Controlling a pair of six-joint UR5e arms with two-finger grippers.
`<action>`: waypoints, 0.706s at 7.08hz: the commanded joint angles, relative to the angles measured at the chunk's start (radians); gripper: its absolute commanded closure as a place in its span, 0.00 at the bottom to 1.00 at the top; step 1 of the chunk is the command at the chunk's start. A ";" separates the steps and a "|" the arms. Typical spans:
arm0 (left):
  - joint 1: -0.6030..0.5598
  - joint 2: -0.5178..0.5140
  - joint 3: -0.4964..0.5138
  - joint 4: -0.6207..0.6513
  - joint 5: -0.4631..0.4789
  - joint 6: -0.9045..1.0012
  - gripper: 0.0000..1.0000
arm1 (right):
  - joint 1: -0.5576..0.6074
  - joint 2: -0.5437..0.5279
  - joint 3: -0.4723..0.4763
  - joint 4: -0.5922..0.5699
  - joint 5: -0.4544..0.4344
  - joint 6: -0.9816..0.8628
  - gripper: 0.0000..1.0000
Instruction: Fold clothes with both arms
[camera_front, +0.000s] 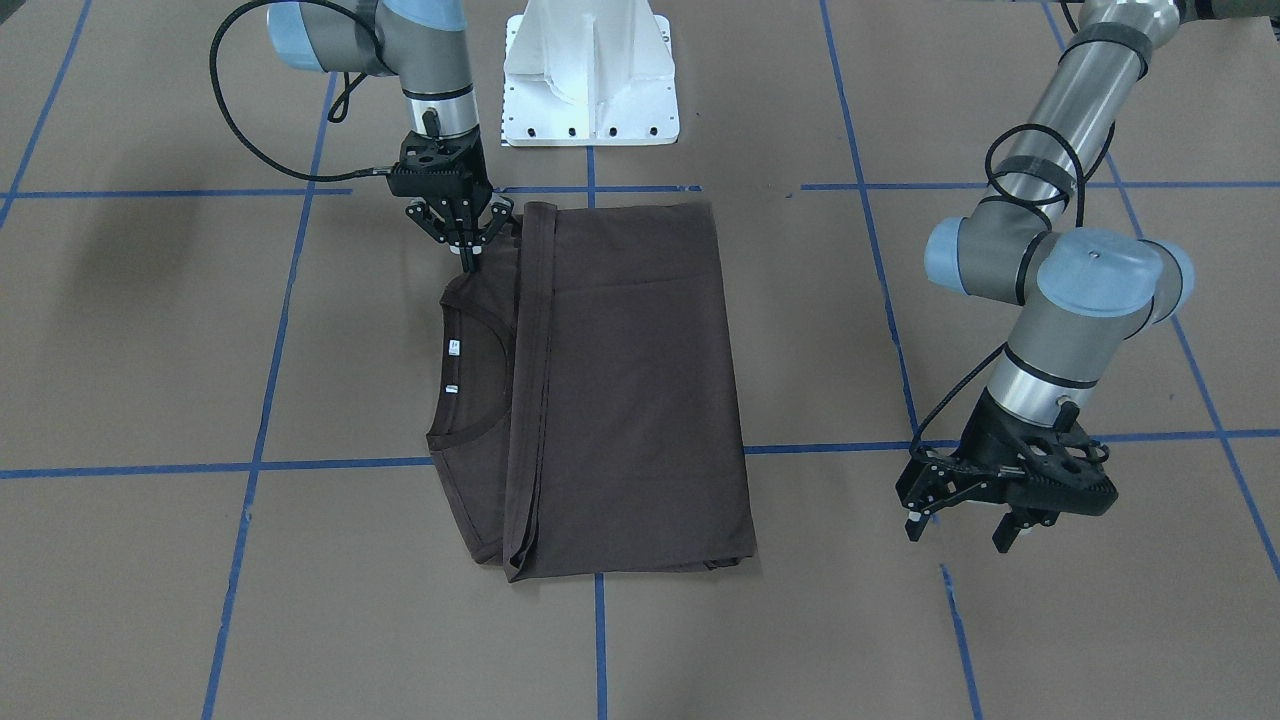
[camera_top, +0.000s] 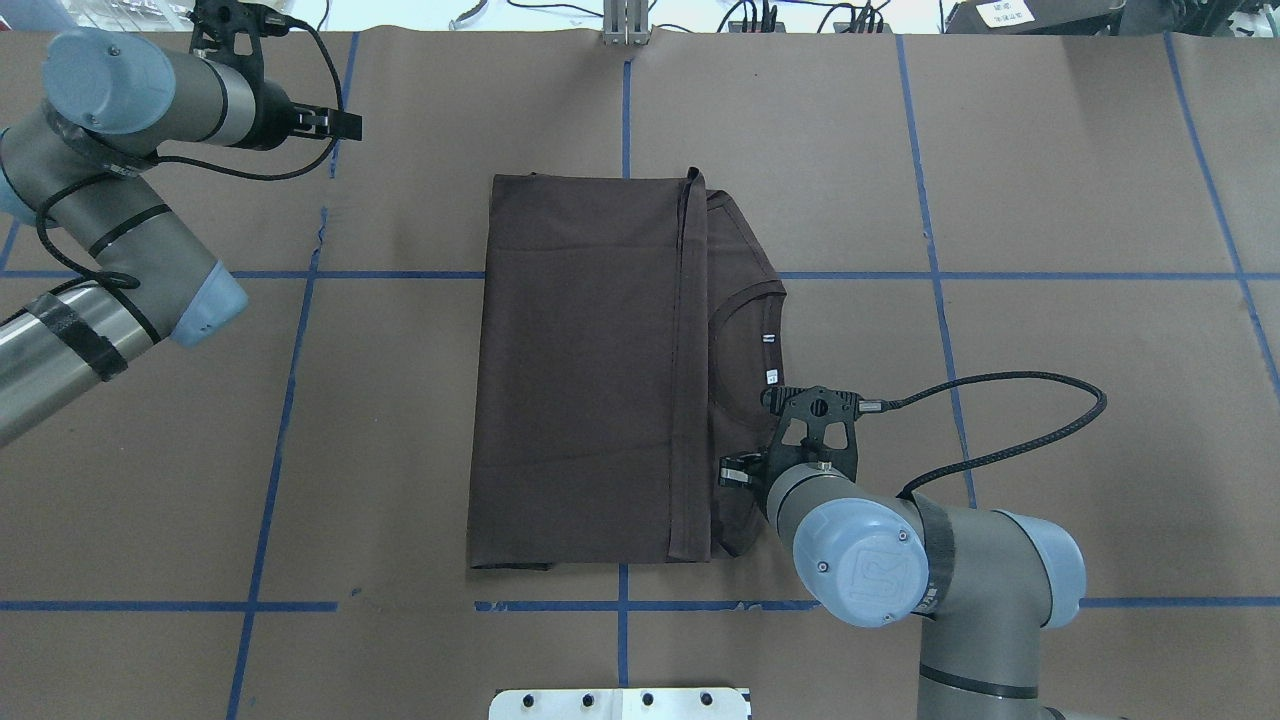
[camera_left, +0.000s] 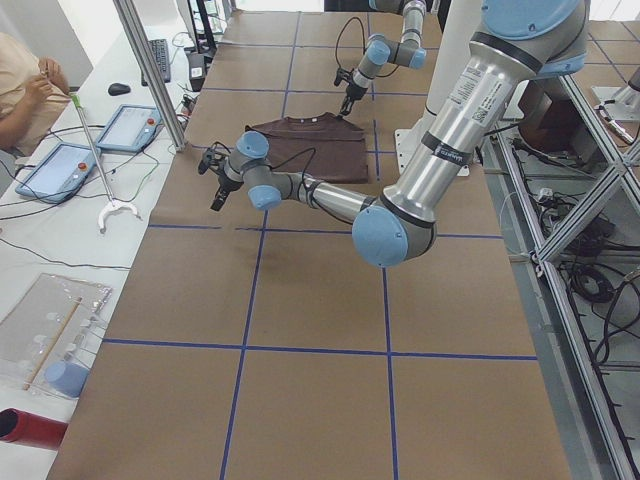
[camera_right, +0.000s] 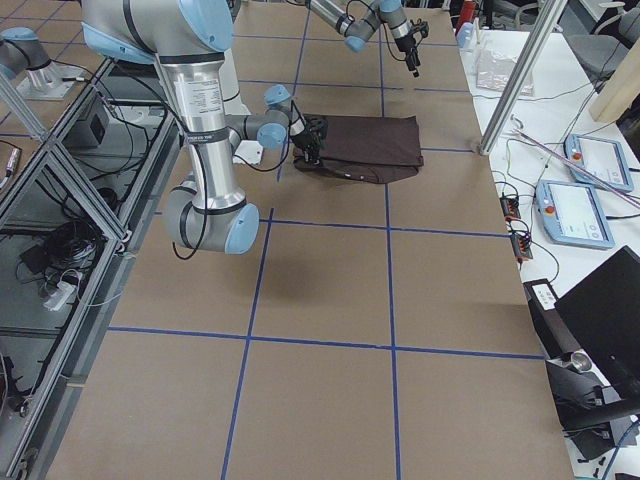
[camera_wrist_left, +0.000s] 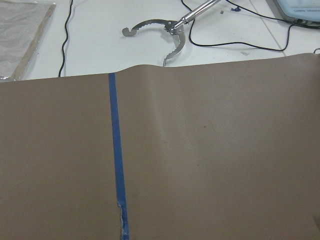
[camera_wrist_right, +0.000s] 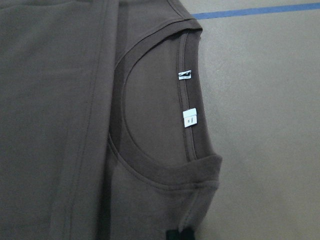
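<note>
The dark brown T-shirt (camera_front: 630, 380) lies folded lengthwise on the brown table, also in the overhead view (camera_top: 580, 370). Its ribbed collar (camera_wrist_right: 187, 90) and white neck labels (camera_wrist_right: 189, 118) face up at the uncovered end. My right gripper (camera_front: 468, 258) stands tips-down at the shirt's shoulder corner nearest the robot, shut on the fabric edge; it is visible in the overhead view. My left gripper (camera_front: 958, 530) is open and empty, hovering over bare table well off the shirt's other side (camera_top: 345, 125). The left wrist view shows table, blue tape and a white desk with a metal reacher tool.
The white pedestal base (camera_front: 590, 80) stands at the robot side of the table. Blue tape lines (camera_front: 260, 420) cross the brown surface. Beyond the far edge lie a metal reacher tool (camera_wrist_left: 170, 27) and tablets (camera_left: 55, 165); an operator (camera_left: 25, 80) sits there.
</note>
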 joint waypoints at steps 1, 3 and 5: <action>0.000 0.000 -0.001 0.000 0.000 0.000 0.00 | -0.024 -0.020 0.048 -0.003 -0.016 -0.025 0.00; 0.000 0.000 0.002 0.000 0.000 0.000 0.00 | -0.079 0.053 0.030 -0.018 -0.029 -0.187 0.00; 0.000 0.000 0.002 0.000 0.000 0.000 0.00 | -0.114 0.102 -0.020 -0.026 -0.106 -0.331 0.00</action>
